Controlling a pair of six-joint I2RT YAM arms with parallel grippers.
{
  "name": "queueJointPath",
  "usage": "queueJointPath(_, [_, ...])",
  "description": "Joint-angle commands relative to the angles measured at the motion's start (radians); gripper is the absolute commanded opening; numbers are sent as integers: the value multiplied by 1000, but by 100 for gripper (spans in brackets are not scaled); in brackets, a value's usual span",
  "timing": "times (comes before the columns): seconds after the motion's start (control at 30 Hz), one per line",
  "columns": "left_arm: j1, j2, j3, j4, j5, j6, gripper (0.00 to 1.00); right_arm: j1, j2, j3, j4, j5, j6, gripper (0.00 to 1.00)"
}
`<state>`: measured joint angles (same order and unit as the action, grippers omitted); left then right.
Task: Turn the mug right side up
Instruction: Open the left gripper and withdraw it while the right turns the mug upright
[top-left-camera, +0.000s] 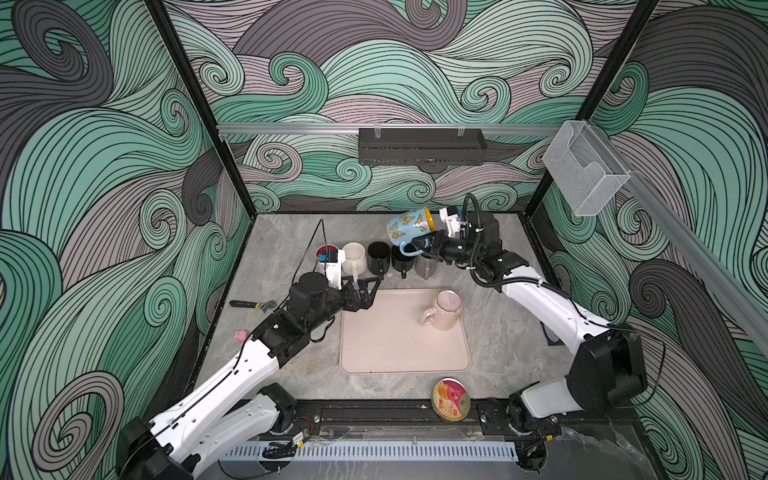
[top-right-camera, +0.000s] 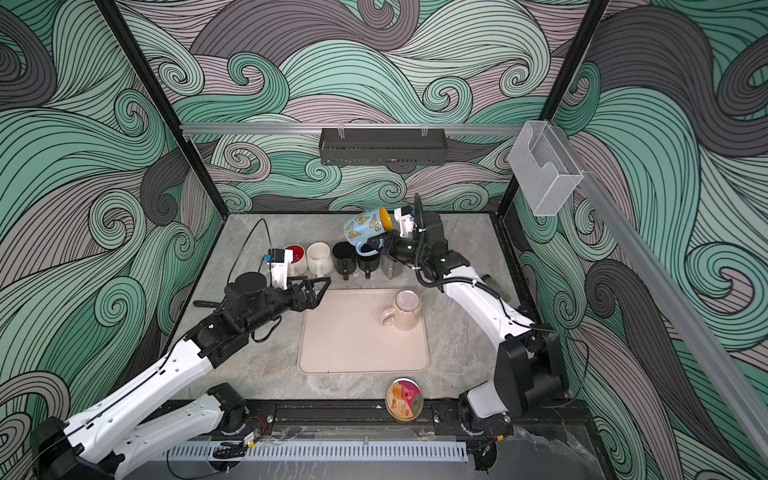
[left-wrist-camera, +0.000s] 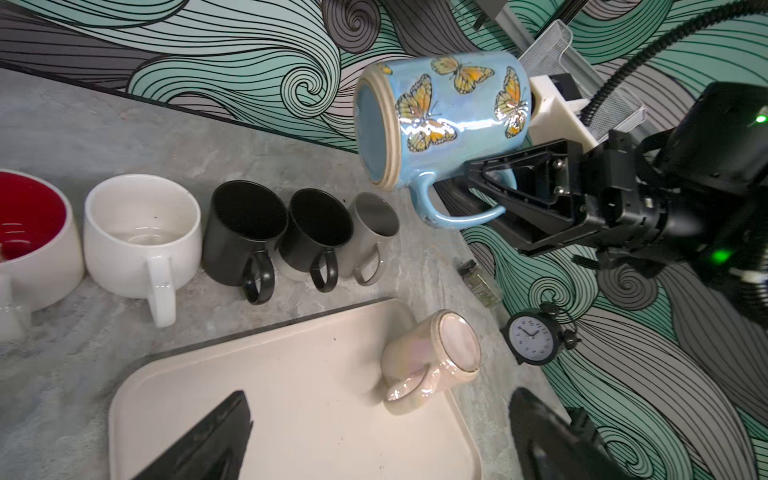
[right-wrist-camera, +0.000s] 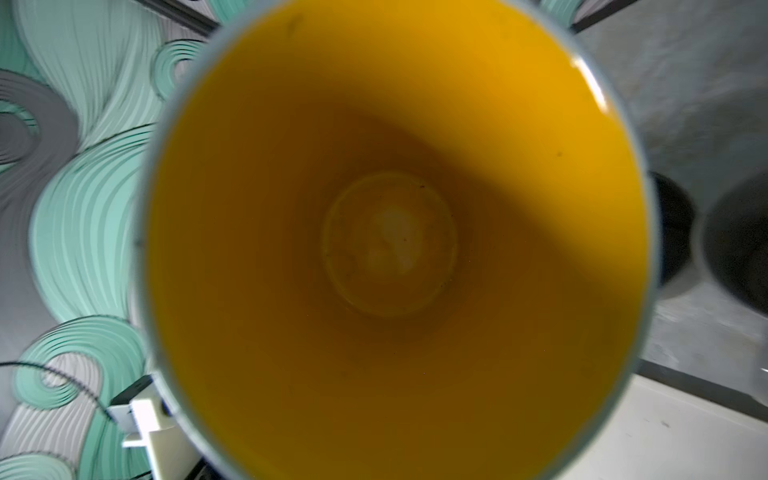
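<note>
A blue butterfly mug (top-left-camera: 409, 228) (top-right-camera: 365, 226) (left-wrist-camera: 449, 120) hangs in the air above the back row of cups, tipped on its side. Its yellow inside (right-wrist-camera: 390, 241) fills the right wrist view. My right gripper (top-left-camera: 428, 245) (top-right-camera: 382, 245) (left-wrist-camera: 478, 178) is shut on its handle. A pink mug (top-left-camera: 444, 309) (top-right-camera: 405, 309) (left-wrist-camera: 432, 357) stands upside down, base up, on the beige tray (top-left-camera: 386, 345) (top-right-camera: 345, 349) (left-wrist-camera: 270, 395). My left gripper (top-left-camera: 372, 293) (top-right-camera: 323, 293) (left-wrist-camera: 374, 449) is open and empty over the tray's back left corner.
Behind the tray stands a row of upright cups: red-lined (top-left-camera: 324, 251), white (top-left-camera: 354, 257), two black (top-left-camera: 378, 255), grey (top-left-camera: 424, 266). A wrench (top-left-camera: 253, 304) lies left, a round tin (top-left-camera: 451, 400) at the front edge, and a clock (left-wrist-camera: 532, 343) and small jar (left-wrist-camera: 480, 282) sit right.
</note>
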<state>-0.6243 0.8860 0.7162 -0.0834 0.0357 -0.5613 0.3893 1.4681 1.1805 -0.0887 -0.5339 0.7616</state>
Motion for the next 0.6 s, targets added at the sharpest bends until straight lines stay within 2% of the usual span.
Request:
queueJointPath(0.0, [3,-1,19,-23,-51,47,97,-34,-73,49,-106,177,-143,0])
queueJointPath(0.3, [3,9,6,-27,-63,44,96,-98,-146,86,-344,520,-337,0])
queueJointPath(0.57, [3,41,0,-5,-41,52,96,-104,-90,139,-444,672,-460,0])
